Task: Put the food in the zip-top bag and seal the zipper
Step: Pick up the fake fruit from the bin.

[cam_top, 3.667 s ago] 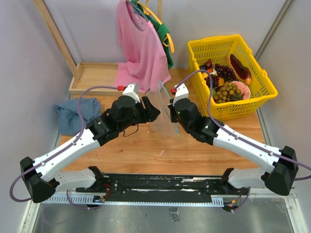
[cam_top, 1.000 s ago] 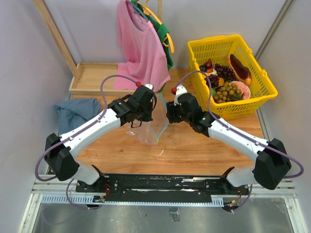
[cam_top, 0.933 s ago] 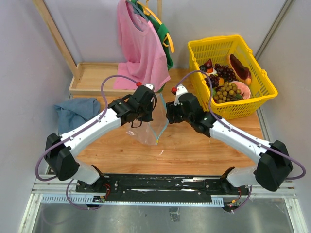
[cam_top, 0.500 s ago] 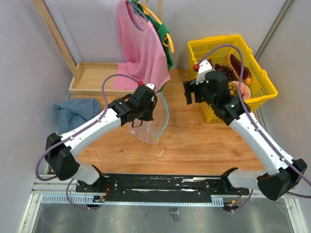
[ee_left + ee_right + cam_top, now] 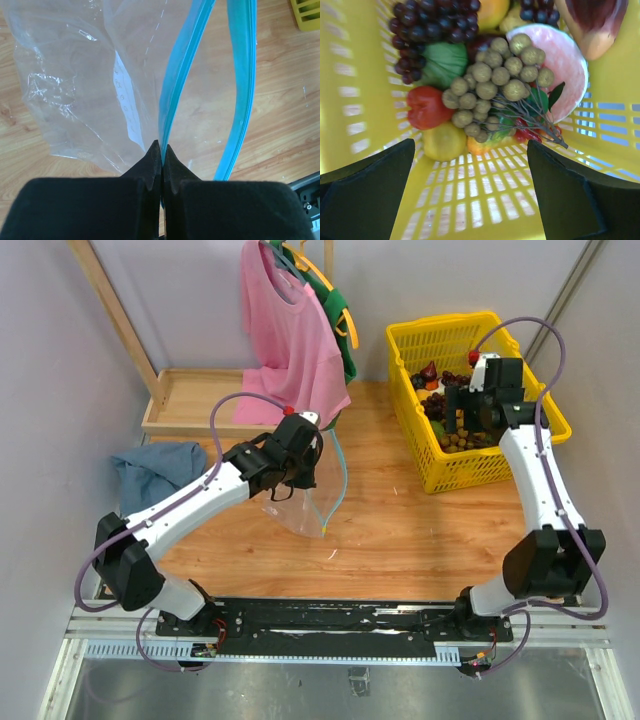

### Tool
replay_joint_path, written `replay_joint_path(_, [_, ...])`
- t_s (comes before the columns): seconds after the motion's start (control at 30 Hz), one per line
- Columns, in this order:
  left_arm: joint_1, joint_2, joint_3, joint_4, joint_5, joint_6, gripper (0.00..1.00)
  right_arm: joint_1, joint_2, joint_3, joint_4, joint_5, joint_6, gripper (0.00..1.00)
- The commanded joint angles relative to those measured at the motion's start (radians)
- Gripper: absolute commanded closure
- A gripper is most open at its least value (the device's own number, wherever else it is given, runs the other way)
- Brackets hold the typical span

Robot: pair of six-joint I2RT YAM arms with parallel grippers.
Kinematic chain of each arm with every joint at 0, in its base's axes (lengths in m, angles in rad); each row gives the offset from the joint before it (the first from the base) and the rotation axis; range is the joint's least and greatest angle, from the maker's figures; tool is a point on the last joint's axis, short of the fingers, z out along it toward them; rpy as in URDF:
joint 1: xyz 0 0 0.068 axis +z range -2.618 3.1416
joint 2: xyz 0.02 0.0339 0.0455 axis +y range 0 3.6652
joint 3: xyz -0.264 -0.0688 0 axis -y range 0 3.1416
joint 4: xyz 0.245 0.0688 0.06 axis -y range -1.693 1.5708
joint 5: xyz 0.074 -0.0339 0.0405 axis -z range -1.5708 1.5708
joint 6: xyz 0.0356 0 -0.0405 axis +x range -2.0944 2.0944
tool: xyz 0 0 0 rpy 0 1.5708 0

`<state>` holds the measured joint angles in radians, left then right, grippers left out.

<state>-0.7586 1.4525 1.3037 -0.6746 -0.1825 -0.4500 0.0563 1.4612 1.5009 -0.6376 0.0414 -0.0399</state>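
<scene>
Two-arm bench scene, seen from above and from both wrists.

My left gripper is pinched fully closed on one lip of the zipper, holding the bag up off the wood table. The other teal lip bows away to the side, so the mouth gapes. The bag looks empty; its lower end droops to the table, mid-left in the overhead view.

My right gripper hangs over the yellow basket at far right, fingers spread wide, nothing in them. All the food is in the basket, well apart from the bag: a tan berry cluster on top, purple grapes, a green piece, a red piece, a yellow piece and a pink slice.

Step in hand, as I judge it: first pick. To do it well:
- Go for smth w/ free sides. The red or yellow piece near the wall looks easiest.
- The berry cluster lies over its neighbours and has thin stems that may snag, so lift it slowly if chosen.
- Come straight down, w/ neither finger catching the mesh.
- Left arm: hold the lip high and steady so the mouth doesn't fold shut before the drop.

Writing: a white label shows through the plastic, w/ faint marks too small to read. No brand visible anywhere.
</scene>
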Motion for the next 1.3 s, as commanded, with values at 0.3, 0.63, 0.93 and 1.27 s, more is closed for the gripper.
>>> replay_joint_path(0.3, [0.024,0.018,0.023,0.024,0.03,0.011,1.0,-0.273,0.223,0.064,-0.068,-0.336,-0.065,0.01])
replay_joint_path(0.63, [0.03,0.028,0.021,0.027,0.047,0.011,1.0,-0.312,0.385,0.118,-0.087,-0.394,-0.114,0.01])
replay_joint_path(0.93, [0.031,0.035,0.022,0.032,0.06,0.01,1.0,-0.302,0.398,0.065,-0.101,-0.606,-0.121,0.02])
replay_joint_path(1.27, [0.033,0.034,0.021,0.039,0.067,0.014,1.0,-0.257,0.202,0.099,-0.065,-0.343,-0.077,0.01])
